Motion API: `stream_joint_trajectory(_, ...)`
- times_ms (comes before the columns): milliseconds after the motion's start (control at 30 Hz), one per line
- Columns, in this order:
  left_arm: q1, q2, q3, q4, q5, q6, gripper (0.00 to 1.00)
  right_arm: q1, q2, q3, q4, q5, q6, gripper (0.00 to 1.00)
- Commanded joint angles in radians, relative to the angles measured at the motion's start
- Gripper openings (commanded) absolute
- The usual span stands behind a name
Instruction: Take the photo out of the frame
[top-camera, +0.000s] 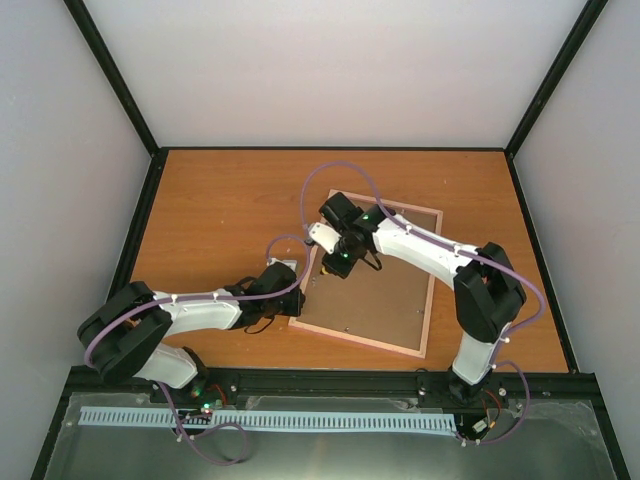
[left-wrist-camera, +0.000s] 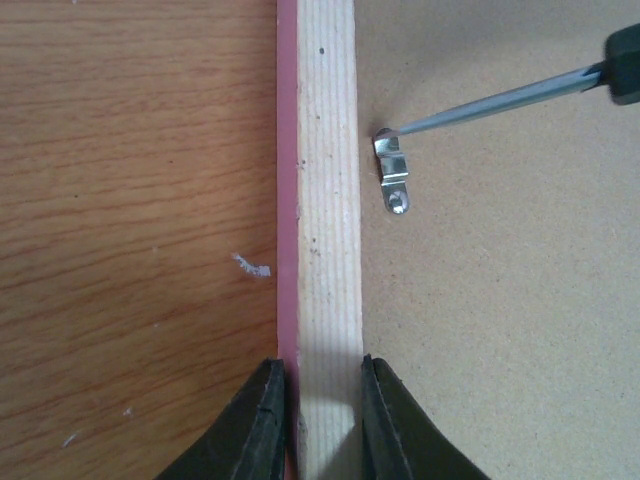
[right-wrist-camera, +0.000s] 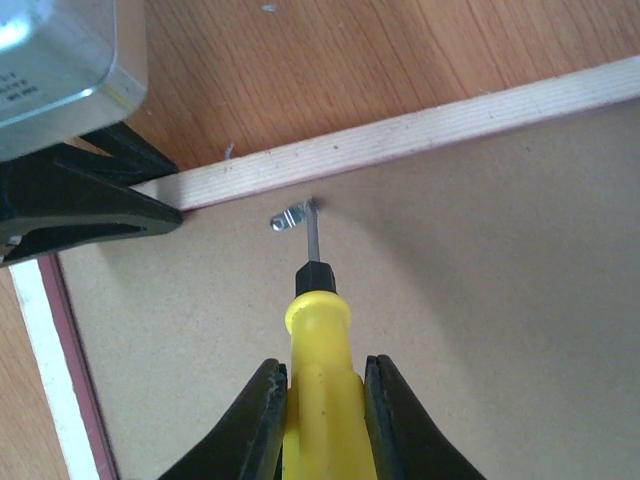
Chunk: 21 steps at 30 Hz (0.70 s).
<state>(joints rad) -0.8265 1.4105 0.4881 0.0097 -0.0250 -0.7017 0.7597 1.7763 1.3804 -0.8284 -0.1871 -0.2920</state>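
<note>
- Top external: one frame (top-camera: 385, 300) lies flat on the bench (top-camera: 220, 200), right of centre and slightly turned. Its brown board (top-camera: 375, 310) faces up inside a thin pink border.
- Two arms meet at the frame's left side. The left arm (top-camera: 190, 312) reaches in low, with the left fingers (top-camera: 293, 292) at the frame's left edge. The right arm (top-camera: 430, 250) bends across the board, and the right fingers (top-camera: 335, 268) point down just inside that same edge. From here I cannot tell either grip.
- Left wrist: the two left fingers (left-wrist-camera: 258, 420) are closed on the pale wooden rail (left-wrist-camera: 325, 200), one on its pink outer side and one on the board side.
- One small metal clip (left-wrist-camera: 394, 172) lies on the board just beside the rail, with one screw head at its lower end.
- One screwdriver (left-wrist-camera: 500, 105) comes in from the right, and its tip touches the clip's upper end.
- Bare bench with a few white flecks fills the left half.
- Right wrist: the two right fingers (right-wrist-camera: 262, 425) are clamped on the screwdriver's yellow handle, one on each side.
- The thin shaft runs forward from a black collar, and its tip meets the right end of the single clip.
- Two rails show, one across the top and one at lower left with a pink edge.
- The black left fingers pinch the top rail at the far left, under a grey housing (right-wrist-camera: 60, 50).
</note>
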Motion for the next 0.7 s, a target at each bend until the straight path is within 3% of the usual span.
stream_joint_trajectory(0, -0.004, -0.012, -0.009, -0.008, 0.033, -0.019, 0.01, 0.001, -0.048, -0.017, -0.048, 0.045, -0.009, 0.03)
stream_joint_trajectory(100, -0.004, -0.013, -0.007, -0.011, 0.031, -0.019, 0.02, 0.001, -0.053, -0.021, -0.041, 0.048, -0.008, 0.03)
stream_joint_trajectory(167, -0.005, -0.024, -0.003, -0.022, 0.024, -0.019, 0.15, 0.0, -0.051, -0.014, -0.037, 0.06, -0.007, 0.03)
stream_joint_trajectory(233, -0.006, -0.063, 0.018, -0.072, 0.012, -0.018, 0.35, -0.008, -0.05, 0.012, -0.04, 0.066, -0.008, 0.03)
stream_joint_trajectory(333, -0.005, -0.183, 0.083, -0.224, 0.003, -0.028, 0.49, -0.037, -0.056, 0.055, -0.054, 0.056, -0.011, 0.03)
stream_joint_trajectory(500, -0.005, -0.394, 0.274, -0.509, -0.087, -0.113, 0.61, -0.097, -0.076, 0.092, -0.05, 0.018, -0.008, 0.03)
stream_joint_trajectory(667, -0.003, -0.422, 0.451, -0.638, -0.222, -0.197, 0.62, -0.123, -0.053, 0.077, -0.022, -0.012, 0.015, 0.03)
